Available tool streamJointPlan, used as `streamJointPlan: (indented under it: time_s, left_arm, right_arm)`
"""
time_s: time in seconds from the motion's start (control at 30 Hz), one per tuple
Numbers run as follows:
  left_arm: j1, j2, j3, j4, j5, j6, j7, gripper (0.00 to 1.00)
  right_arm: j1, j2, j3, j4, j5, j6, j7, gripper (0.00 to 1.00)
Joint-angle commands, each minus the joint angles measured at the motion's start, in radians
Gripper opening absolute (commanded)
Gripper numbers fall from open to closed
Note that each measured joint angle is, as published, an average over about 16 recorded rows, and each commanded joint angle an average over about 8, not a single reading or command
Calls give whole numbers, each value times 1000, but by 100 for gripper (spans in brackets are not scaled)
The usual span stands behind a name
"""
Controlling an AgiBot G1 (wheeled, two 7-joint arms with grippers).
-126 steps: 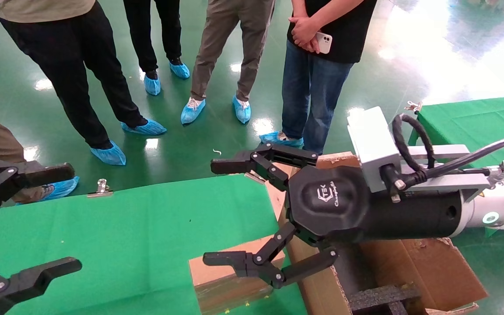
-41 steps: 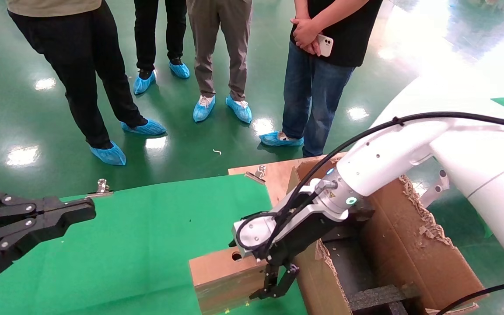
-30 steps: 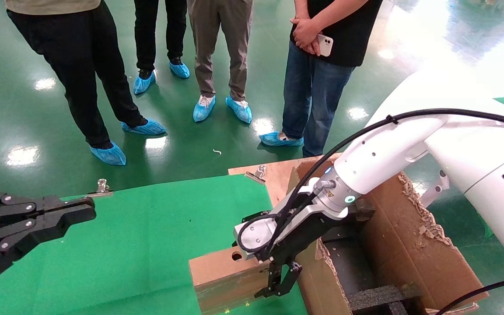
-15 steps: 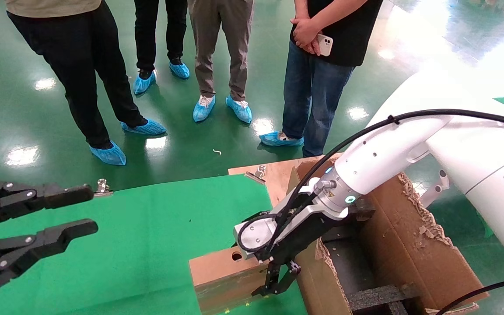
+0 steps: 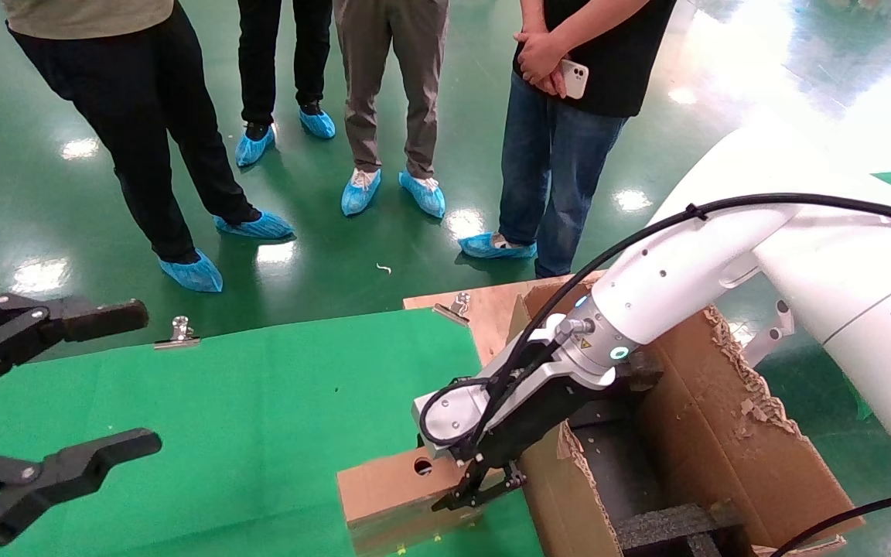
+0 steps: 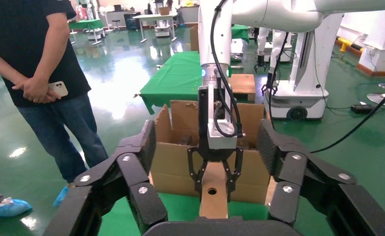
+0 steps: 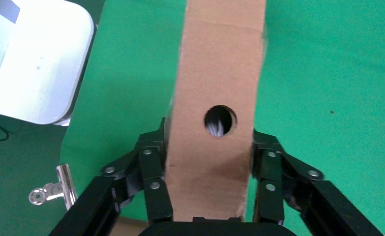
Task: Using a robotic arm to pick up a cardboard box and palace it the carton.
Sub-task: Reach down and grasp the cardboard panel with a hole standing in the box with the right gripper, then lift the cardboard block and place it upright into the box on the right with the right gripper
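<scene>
The small brown cardboard box (image 5: 387, 499) with a round hole lies on the green cloth right beside the carton (image 5: 724, 433). My right gripper (image 5: 478, 489), on the white robotic arm (image 5: 670, 286), is closing on the box. In the right wrist view its fingers (image 7: 153, 172) are at both long sides of the box (image 7: 217, 64). The left gripper (image 5: 66, 383) hangs open and empty at the table's left. From the left wrist view, the left gripper (image 6: 208, 141) frames the box (image 6: 214, 199) and carton (image 6: 173, 164) beyond.
Several people in blue shoe covers stand just past the table's far edge (image 5: 298, 325). Metal clips (image 5: 180, 331) hold the green cloth (image 5: 260, 402). Black foam inserts (image 5: 677, 526) sit inside the carton, whose ragged flap (image 5: 747, 387) stands up on the right.
The left gripper has gone from shut to partly open. The right gripper's fingers are closing on the cardboard box, which has shifted slightly toward me.
</scene>
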Motion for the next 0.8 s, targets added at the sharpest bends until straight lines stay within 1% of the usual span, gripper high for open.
streamJointPlan:
  time_s: [0.03, 0.5, 0.63, 0.8]
  left_arm:
    - [0, 0, 0, 0, 0, 0, 0, 100]
    - [0, 0, 0, 0, 0, 0, 0, 100]
    - [0, 0, 0, 0, 0, 0, 0, 100]
    - [0, 0, 0, 0, 0, 0, 0, 100]
  right_arm:
    - [0, 0, 0, 0, 0, 0, 0, 0]
    - [12, 9, 6, 0, 13, 8, 5, 0]
    - [55, 23, 18, -5, 30, 5, 13, 0]
    - [149, 42, 32, -20, 54, -7, 20, 0]
